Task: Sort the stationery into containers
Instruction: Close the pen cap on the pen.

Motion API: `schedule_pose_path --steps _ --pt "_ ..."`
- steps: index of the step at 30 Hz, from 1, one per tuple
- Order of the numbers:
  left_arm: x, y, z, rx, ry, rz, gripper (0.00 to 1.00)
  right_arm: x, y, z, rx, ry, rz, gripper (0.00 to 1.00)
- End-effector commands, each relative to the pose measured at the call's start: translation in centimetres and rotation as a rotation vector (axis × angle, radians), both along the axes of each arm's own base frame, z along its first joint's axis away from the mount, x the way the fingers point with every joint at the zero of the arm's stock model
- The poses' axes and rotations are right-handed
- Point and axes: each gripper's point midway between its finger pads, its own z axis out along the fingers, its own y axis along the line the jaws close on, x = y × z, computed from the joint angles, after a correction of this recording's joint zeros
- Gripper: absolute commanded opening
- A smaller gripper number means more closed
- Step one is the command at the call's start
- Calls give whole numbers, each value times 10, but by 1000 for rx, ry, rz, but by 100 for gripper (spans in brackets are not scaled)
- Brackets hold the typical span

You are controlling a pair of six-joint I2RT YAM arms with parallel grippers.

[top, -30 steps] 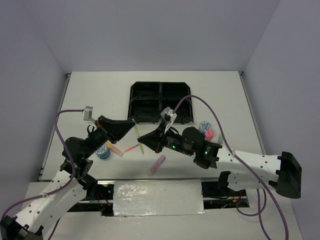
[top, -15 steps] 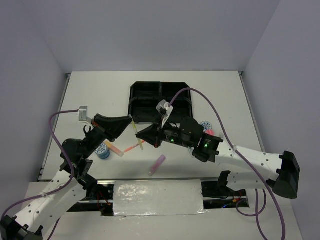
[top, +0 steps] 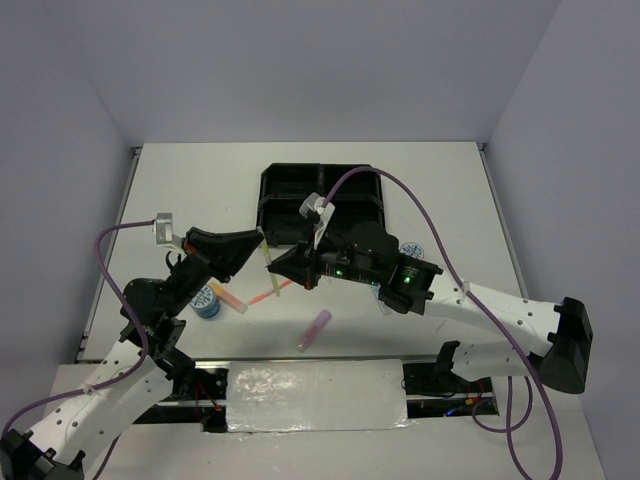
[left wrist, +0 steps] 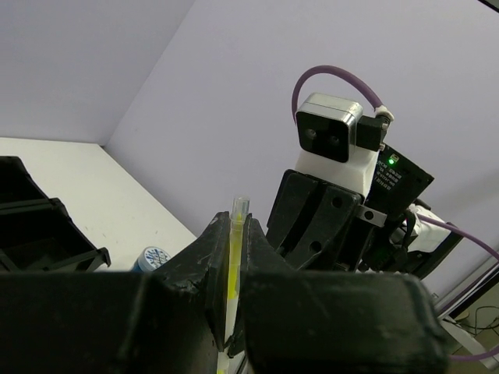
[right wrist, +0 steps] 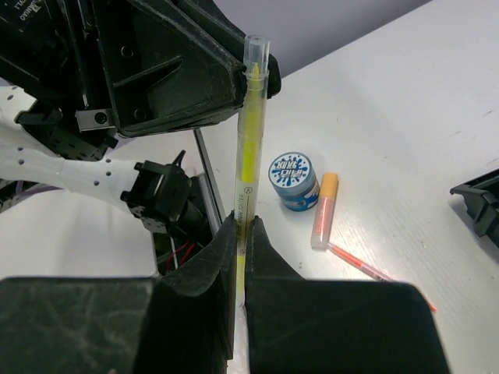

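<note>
A thin yellow pen (top: 266,264) hangs in the air between my two grippers, in front of the black four-compartment tray (top: 322,203). My left gripper (top: 259,241) is shut on the pen's upper part; in the left wrist view the pen (left wrist: 235,234) stands between the closed jaws. My right gripper (top: 277,271) is shut on its lower part; the pen (right wrist: 251,140) rises from between its jaws (right wrist: 244,231). A blue-and-white jar, an orange marker (top: 229,297), a thin pink pen (top: 264,295) and a purple marker (top: 316,328) lie on the table.
A second jar shows partly behind the right arm. The pink-capped bottle is hidden. In the right wrist view the jar, orange marker (right wrist: 324,209) and pink pen (right wrist: 378,274) lie below the held pen. Walls enclose the table's sides.
My right arm has risen slightly and turned a little. The yellow pen now stands more upright, held from both ends. The left arm rose slightly.
</note>
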Motion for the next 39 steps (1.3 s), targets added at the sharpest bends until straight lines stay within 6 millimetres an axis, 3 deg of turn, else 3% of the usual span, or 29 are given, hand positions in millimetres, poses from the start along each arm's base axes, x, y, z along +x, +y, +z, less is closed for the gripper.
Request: schedule_pose_path --steps 1,11,19,29,39 --pt "-17 -29 -75 197 186 -178 0 4 -21 154 401 -287 -46 0" --pt "-10 -27 -76 186 210 -148 0 -2 -36 152 471 -256 -58 0" --pt "-10 -29 -83 190 234 -156 0 3 -46 178 530 -255 -103 0" --pt "-13 -31 -92 205 239 -156 0 9 -50 193 577 -227 -107 0" --pt "-15 -38 -100 203 245 -176 0 13 -54 222 616 -216 -116 0"
